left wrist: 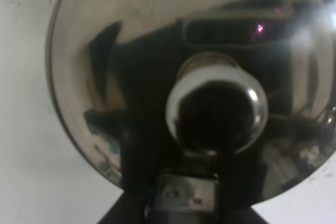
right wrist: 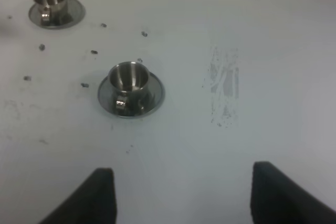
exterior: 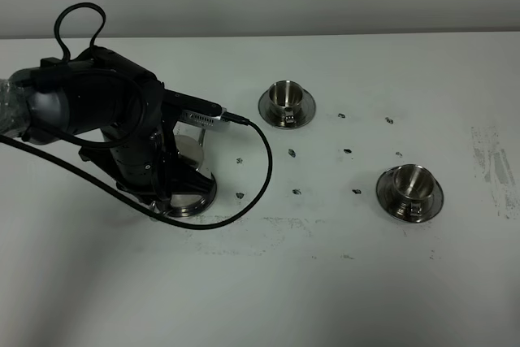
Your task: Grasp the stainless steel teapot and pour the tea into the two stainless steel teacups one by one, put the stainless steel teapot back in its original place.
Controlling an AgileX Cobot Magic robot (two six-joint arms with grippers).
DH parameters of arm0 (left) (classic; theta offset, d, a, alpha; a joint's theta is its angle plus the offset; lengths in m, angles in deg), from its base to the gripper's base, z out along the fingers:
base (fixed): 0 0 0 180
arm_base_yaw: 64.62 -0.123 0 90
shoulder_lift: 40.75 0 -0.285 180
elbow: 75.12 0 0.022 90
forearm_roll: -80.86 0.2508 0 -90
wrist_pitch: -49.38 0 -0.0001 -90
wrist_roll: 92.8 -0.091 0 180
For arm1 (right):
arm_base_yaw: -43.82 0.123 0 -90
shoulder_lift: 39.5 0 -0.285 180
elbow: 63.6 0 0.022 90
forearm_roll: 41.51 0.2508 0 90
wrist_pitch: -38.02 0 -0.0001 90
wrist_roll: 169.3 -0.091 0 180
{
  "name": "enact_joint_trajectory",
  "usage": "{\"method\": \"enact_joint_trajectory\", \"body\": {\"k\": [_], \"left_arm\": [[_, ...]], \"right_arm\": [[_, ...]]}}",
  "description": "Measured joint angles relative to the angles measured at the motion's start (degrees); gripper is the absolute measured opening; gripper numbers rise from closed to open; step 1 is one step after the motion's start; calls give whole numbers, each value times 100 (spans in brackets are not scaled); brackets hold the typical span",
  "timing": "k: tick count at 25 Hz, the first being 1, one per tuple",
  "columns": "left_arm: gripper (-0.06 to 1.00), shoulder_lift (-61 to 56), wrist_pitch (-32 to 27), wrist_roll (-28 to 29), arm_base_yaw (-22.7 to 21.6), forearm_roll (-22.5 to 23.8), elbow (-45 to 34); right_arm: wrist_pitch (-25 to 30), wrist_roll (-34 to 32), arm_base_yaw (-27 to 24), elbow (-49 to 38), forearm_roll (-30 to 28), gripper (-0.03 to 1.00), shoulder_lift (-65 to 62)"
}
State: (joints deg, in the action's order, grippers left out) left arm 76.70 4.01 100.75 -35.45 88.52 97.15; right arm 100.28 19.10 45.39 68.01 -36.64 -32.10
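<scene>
The left fingers (exterior: 180,180) are clamped on the teapot (left wrist: 131,40), which sits on its tray (exterior: 208,201). The right fingers (right wrist: 102,198) are apart. Both cups (exterior: 285,97) (exterior: 413,184) look empty, so all the pouring is left.

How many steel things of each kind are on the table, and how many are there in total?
Teapot: 1
Cups: 2
Saucers: 2
Tray: 1
Total: 6
</scene>
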Motion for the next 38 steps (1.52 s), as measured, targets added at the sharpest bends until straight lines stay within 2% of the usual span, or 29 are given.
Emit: {"method": "enact_joint_trajectory", "body": {"k": [8,19,24,29,38], "left_arm": [[18,-247,-487,-631,0,-18,0],[18,-339,-539,-733,0,27,20],[18,-339,-779,-1034,0,53,454],[18,-341,-1169,-1750,0,54,1039],[18,-346,-1554,-2575,-393,59,1783]], "right_arm": [[0,0,0,0,0,56,0],[0,0,0,0,0,56,0],[0,0,0,0,0,56,0],[0,0,0,0,0,56,0],[0,0,0,0,0,56,0]]}}
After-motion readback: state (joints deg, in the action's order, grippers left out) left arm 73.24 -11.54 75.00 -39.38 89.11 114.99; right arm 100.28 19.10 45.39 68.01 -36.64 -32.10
